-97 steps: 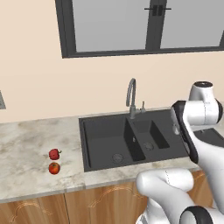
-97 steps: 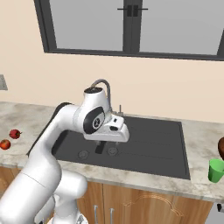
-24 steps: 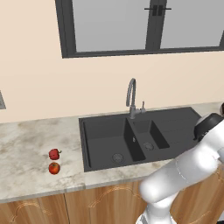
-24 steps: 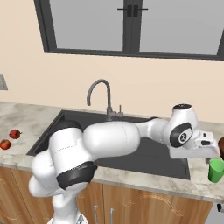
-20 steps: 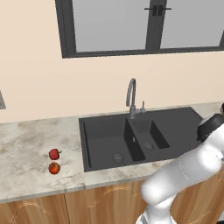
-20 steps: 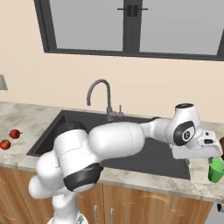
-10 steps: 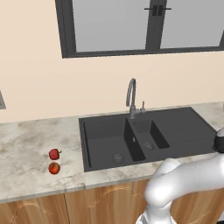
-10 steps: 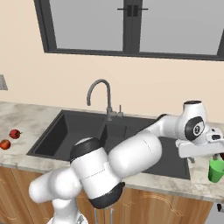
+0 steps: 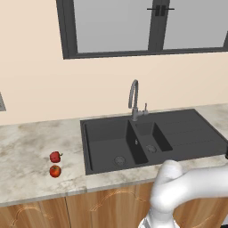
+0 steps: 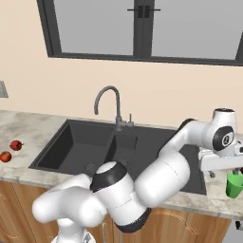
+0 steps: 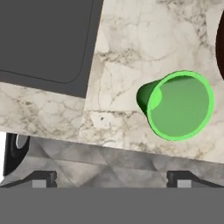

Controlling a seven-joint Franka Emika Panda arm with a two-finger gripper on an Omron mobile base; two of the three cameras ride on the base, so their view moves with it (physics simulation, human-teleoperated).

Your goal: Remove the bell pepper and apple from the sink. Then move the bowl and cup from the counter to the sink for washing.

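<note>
We have the gripper (image 10: pixel 232 172) out over the right end of the counter (image 9: pixel 26 147), hanging just above the green cup (image 11: pixel 179 105). Jaws are released and spread wide, gripping nothing. In the hand view the cup stands upright on the marbled stone, mouth up, off to the right of the line between the fingertips (image 11: pixel 43 178), just beside the sink's (image 9: pixel 147 133) rounded corner. A dark curved edge at the far right of the hand view may be the bowl; we can't tell for sure. Both basins look bare, faucet (image 10: pixel 108 107) behind them. The bell pepper (image 9: pixel 55 156) and apple (image 9: pixel 55 171) sit on the counter left of the sink, pepper behind, apple in front, just beside each other.
</note>
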